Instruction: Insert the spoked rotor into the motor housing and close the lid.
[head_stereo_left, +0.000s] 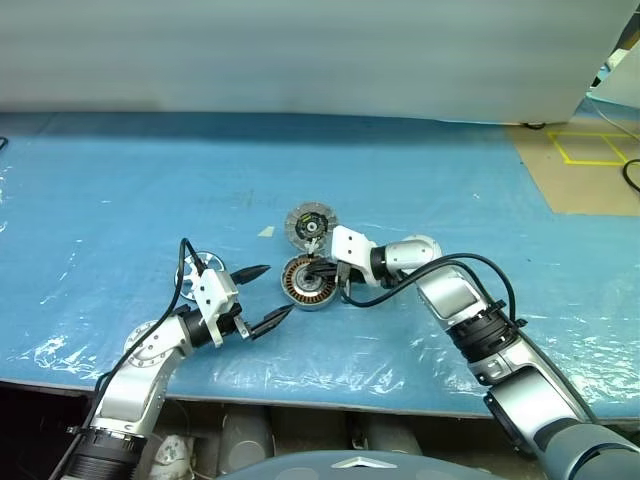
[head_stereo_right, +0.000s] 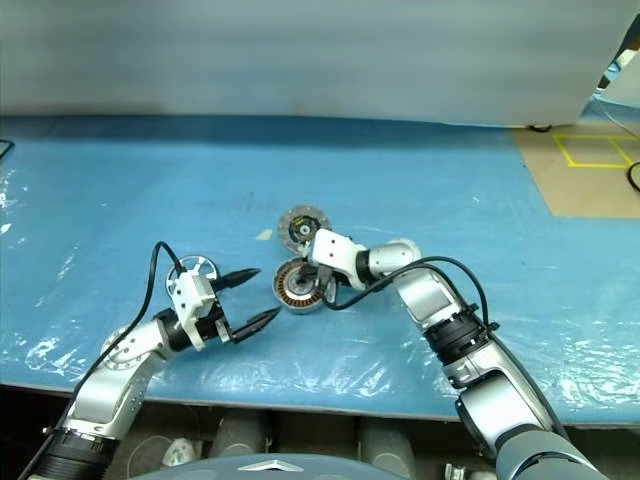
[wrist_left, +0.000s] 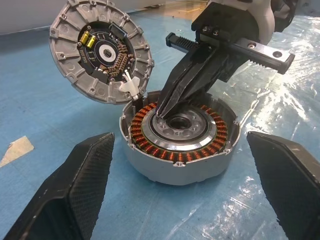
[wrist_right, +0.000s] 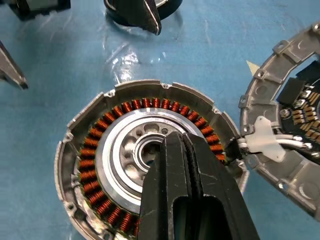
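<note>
Motor housing (wrist_left: 177, 145), copper windings ringing silver hub; closed right claw (wrist_left: 165, 111) inside, left claw (head_stereo_left: 262, 296) wide open.

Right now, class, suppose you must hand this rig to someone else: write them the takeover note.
Left gripper: open, holding nothing, level beside the motor housing.
Right gripper: shut, tips pressed into the housing's silver centre.
Lid: off the housing, propped tilted against its rim, circuit side showing, tied to it by white wires.
Spoked rotor: apparently lying on the blue mat behind the left gripper.
Done: housing stands open.
Left: pick up the rotor, seat it, close the lid.
</note>
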